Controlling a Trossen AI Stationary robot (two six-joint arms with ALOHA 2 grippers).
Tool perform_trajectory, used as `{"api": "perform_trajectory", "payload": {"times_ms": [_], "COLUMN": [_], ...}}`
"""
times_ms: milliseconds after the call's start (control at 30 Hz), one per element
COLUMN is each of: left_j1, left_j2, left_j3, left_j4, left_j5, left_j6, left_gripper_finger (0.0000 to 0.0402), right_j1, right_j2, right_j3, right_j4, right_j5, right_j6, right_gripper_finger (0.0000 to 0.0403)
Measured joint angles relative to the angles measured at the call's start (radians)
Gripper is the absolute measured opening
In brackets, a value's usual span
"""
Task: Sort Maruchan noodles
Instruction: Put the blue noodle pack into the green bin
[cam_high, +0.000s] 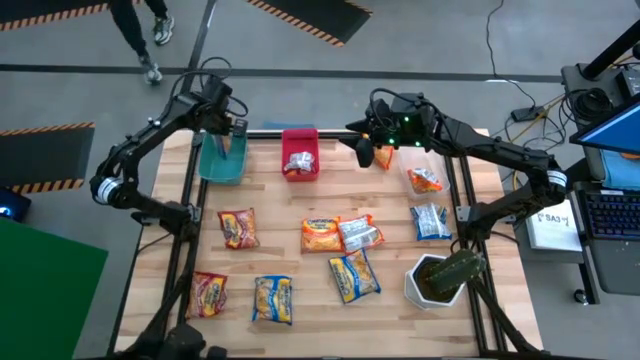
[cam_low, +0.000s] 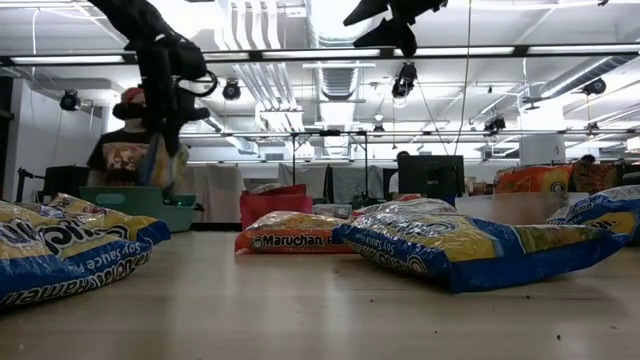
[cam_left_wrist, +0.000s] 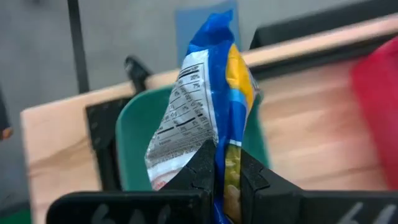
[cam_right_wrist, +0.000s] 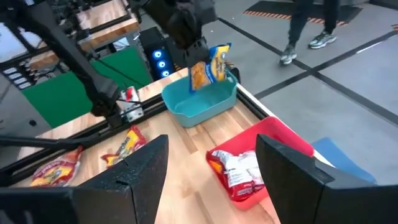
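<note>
My left gripper (cam_high: 228, 135) hangs over the teal bin (cam_high: 222, 165) at the far left and is shut on a yellow-and-blue Maruchan packet (cam_left_wrist: 208, 106), also seen as the packet (cam_right_wrist: 208, 67) in the right wrist view. My right gripper (cam_high: 364, 150) is open in the air just right of the red bin (cam_high: 300, 140), which holds a silver packet (cam_right_wrist: 239, 168). An orange packet (cam_high: 384, 157) lies beside it. Red (cam_high: 238, 228), orange (cam_high: 320, 235), silver-and-blue (cam_high: 360, 233) and yellow-and-blue (cam_high: 353, 275) packets lie flat on the table. My left gripper pinches the yellow-and-blue packet between its two fingers (cam_left_wrist: 199, 174) at the packet's upper end (cam_left_wrist: 227, 168), coming from above and pointing down. The packet (cam_low: 160, 160) hangs below the fingers, lifted clear, above the teal bin (cam_low: 140, 205).
A white pot with a green plant (cam_high: 440, 278) stands at the near right. More packets lie at the near left (cam_high: 208, 293), (cam_high: 272, 298) and on the right side (cam_high: 424, 180), (cam_high: 430, 220). A person (cam_low: 122, 150) stands beyond the far edge.
</note>
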Motion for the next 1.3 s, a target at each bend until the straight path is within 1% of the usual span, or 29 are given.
{"api": "perform_trajectory", "payload": {"times_ms": [133, 267, 333, 400, 467, 533, 1100, 1300], "left_j1": [0.001, -0.004, -0.004, -0.004, -0.004, -0.009, -0.014, -0.016], "left_j2": [0.004, 0.017, 0.025, 0.027, 0.026, 0.027, 0.144, 0.18], "left_j3": [-0.045, -0.05, -0.05, -0.05, -0.053, -0.058, -0.071, -0.071], "left_j4": [0.046, 0.065, 0.064, 0.063, 0.064, 0.066, 0.13, 0.132], "left_j5": [-0.001, -0.05, -0.05, -0.023, 0.034, 0.056, 0.052, 0.07], "left_j6": [-0.04, -0.055, -0.06, -0.074, -0.11, -0.139, -0.133, -0.134], "left_gripper_finger": [0.0006, 0.0007, 0.0007, 0.0008, 0.0008, 0.0008, 0.0009, 0.0014], "right_j1": [0.0, 0.0, 0.0, 0.0, 0.0, 0.0, 0.0, 0.0], "right_j2": [0.008, 0.017, 0.022, 0.028, 0.032, 0.037, 0.043, 0.043], "right_j3": [-0.001, -0.001, -0.001, -0.001, -0.002, -0.002, -0.002, -0.002], "right_j4": [0.0, 0.001, 0.0, 0.0, 0.0, 0.001, 0.001, 0.001], "right_j5": [0.002, 0.002, 0.002, 0.002, 0.002, 0.001, 0.001, 0.001], "right_j6": [0.0, 0.0, 0.001, 0.002, 0.003, 0.004, 0.003, 0.003], "right_gripper_finger": [0.0228, 0.0228, 0.0228, 0.0228, 0.0228, 0.0228, 0.0228, 0.0228]}}
